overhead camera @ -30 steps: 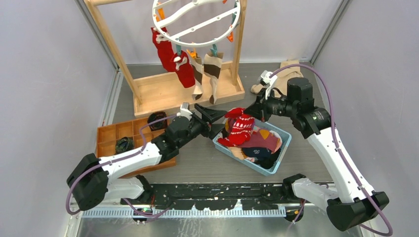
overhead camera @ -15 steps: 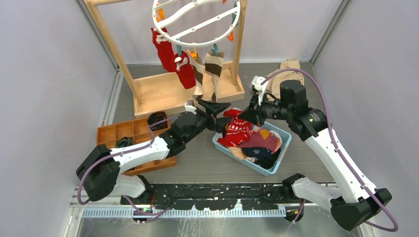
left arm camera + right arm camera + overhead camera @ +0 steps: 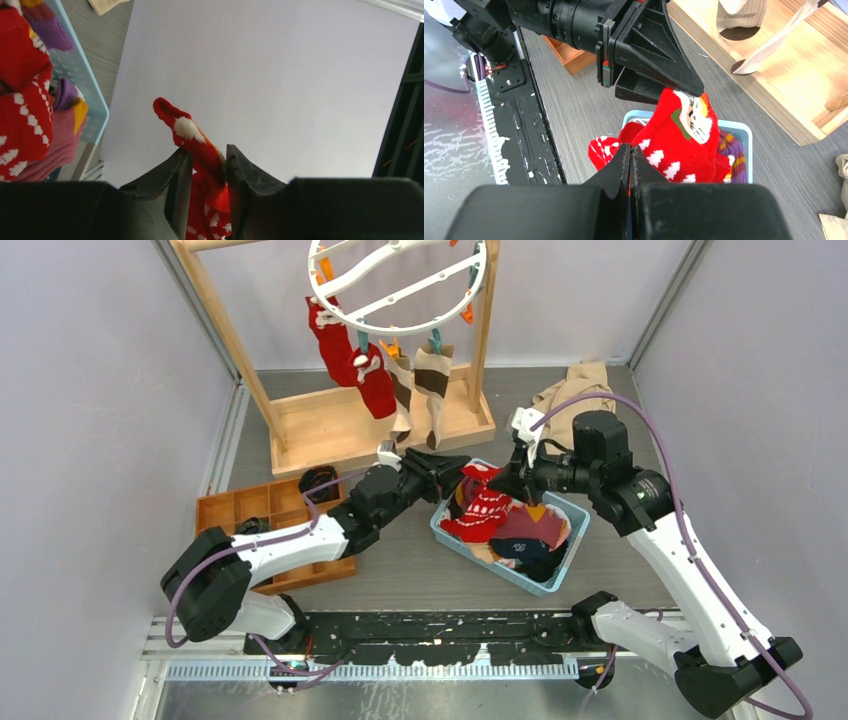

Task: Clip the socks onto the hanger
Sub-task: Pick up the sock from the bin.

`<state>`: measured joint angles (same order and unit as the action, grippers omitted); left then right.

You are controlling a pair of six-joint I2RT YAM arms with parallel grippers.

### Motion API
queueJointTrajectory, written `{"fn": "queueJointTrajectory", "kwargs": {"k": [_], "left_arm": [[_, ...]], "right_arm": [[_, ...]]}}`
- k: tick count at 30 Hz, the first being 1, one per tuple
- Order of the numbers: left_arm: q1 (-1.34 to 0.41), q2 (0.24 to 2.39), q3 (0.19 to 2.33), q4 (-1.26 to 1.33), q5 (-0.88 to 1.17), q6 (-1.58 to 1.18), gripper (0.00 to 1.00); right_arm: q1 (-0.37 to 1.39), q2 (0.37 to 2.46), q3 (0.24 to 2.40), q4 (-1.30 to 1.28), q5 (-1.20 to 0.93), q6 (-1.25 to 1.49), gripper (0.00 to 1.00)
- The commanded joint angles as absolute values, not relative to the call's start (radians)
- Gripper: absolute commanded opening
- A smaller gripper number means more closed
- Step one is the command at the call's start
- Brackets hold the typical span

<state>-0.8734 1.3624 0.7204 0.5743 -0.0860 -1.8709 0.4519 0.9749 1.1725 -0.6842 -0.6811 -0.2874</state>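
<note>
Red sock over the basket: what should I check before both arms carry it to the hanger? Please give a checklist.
1. Right gripper shut on the red sock: ok.
2. Left gripper hold: cannot tell; the sock's edge sits between its fingers, tightness unclear.
3. Sock clear of the basket: not ok; its lower end drapes on the rim.
4. Free clip on the hanger: ok; an orange clip hangs empty on the right.

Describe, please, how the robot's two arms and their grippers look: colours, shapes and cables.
The left arm and the right arm both have white links joined by bulky black joints. A purple cable loops along each arm. The left gripper and the right gripper are matte black, each with two thick, wedge-shaped fingers that taper to blunt tips.
</note>
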Motion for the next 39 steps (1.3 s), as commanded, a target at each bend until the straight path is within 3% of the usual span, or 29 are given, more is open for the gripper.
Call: {"fn": "queueJointTrajectory", "kwargs": {"k": [1, 3, 4, 6, 7, 11, 15, 17, 19, 25, 33, 39], "left_arm": [[-0.876, 1.372, 0.752, 0.658, -0.091, -1.799, 0.21], [-0.873, 1.375, 0.751, 0.679, -0.089, -1.731, 0.04], [-0.87, 1.372, 0.751, 0.686, -0.083, -1.665, 0.01], [-0.855, 1.355, 0.754, 0.671, -0.058, -1.549, 0.0], [-0.847, 1.341, 0.754, 0.671, -0.048, -1.465, 0.0], [-0.827, 1.246, 0.767, 0.605, 0.04, -1.03, 0.0], [-0.827, 1.106, 0.854, 0.28, 0.253, -0.382, 0.0], [-0.828, 1.053, 0.914, 0.083, 0.338, -0.096, 0.0], [-0.828, 1.011, 0.956, -0.066, 0.418, 0.146, 0.0], [-0.828, 0.937, 0.999, -0.226, 0.61, 0.559, 0.0], [-0.828, 0.946, 0.995, -0.116, 0.73, 0.52, 0.0], [-0.828, 0.927, 0.938, 0.028, 0.742, 0.436, 0.0]], "right_arm": [[0.46, 0.945, 1.179, -0.699, -0.682, -0.331, 0.01], [0.459, 0.936, 1.173, -0.709, -0.684, -0.337, 0.01], [0.459, 0.931, 1.168, -0.717, -0.688, -0.344, 0.01], [0.459, 0.917, 1.156, -0.727, -0.702, -0.35, 0.01], [0.46, 0.911, 1.147, -0.732, -0.708, -0.348, 0.06], [0.456, 0.889, 1.113, -0.723, -0.749, -0.303, 0.47], [0.439, 0.886, 1.099, -0.65, -0.77, -0.221, 0.69], [0.431, 0.891, 1.091, -0.603, -0.784, -0.197, 0.89], [0.428, 0.898, 1.088, -0.563, -0.819, -0.192, 0.99], [0.429, 0.884, 1.058, -0.405, -0.973, -0.261, 1.0], [0.463, 0.922, 1.087, -0.369, -1.094, -0.383, 0.99], [0.508, 0.918, 1.066, -0.369, -1.07, -0.382, 0.89]]}}
